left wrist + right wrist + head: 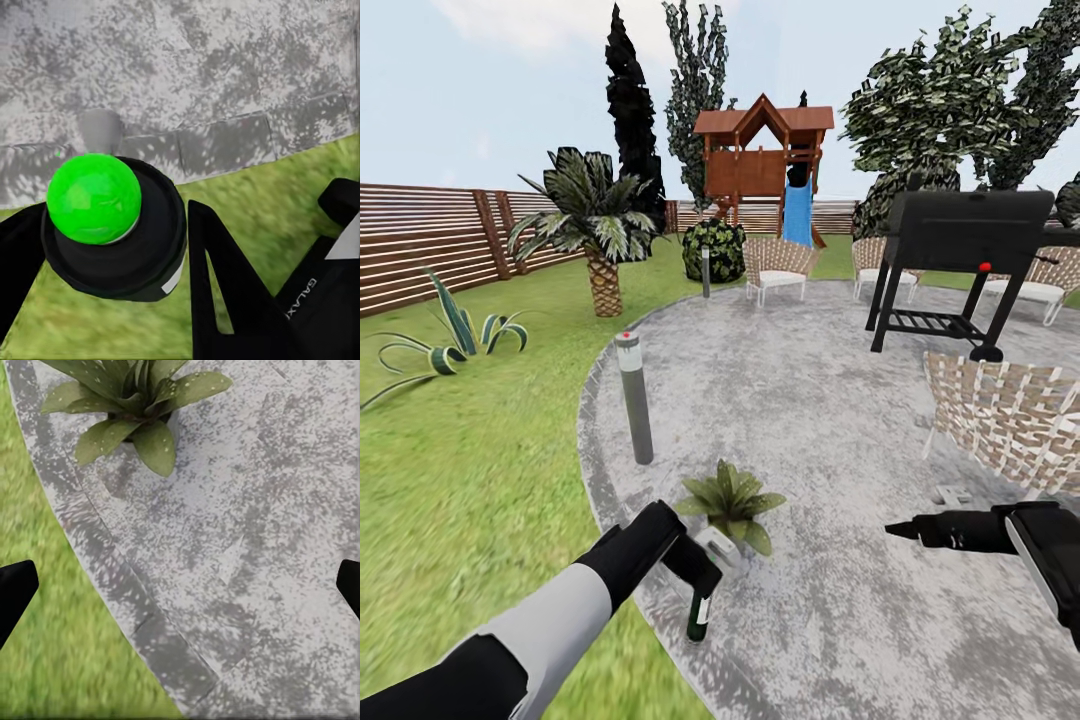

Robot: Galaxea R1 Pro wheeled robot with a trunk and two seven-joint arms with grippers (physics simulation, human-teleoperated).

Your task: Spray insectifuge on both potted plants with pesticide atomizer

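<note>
My left gripper (696,575) is shut on the pesticide atomizer (699,615), a slim dark green bottle with a white band that hangs downward over the patio's edge. In the left wrist view the atomizer (112,240) shows end-on with a bright green tip, and the dark fingers (225,285) clasp it on both sides. A potted plant (732,500), a low rosette of olive-green leaves, sits on the paving just beyond the bottle. My right gripper (900,528) hovers to the plant's right, open and holding nothing. The right wrist view shows the same plant (127,397) ahead of that gripper (180,585).
A grey bollard lamp (633,398) stands just behind the plant, and another (706,272) is farther back. A woven chair (1000,410) is close on the right and a black grill (960,250) stands behind it. On the lawn at left are a palm (595,225) and an agave (450,335).
</note>
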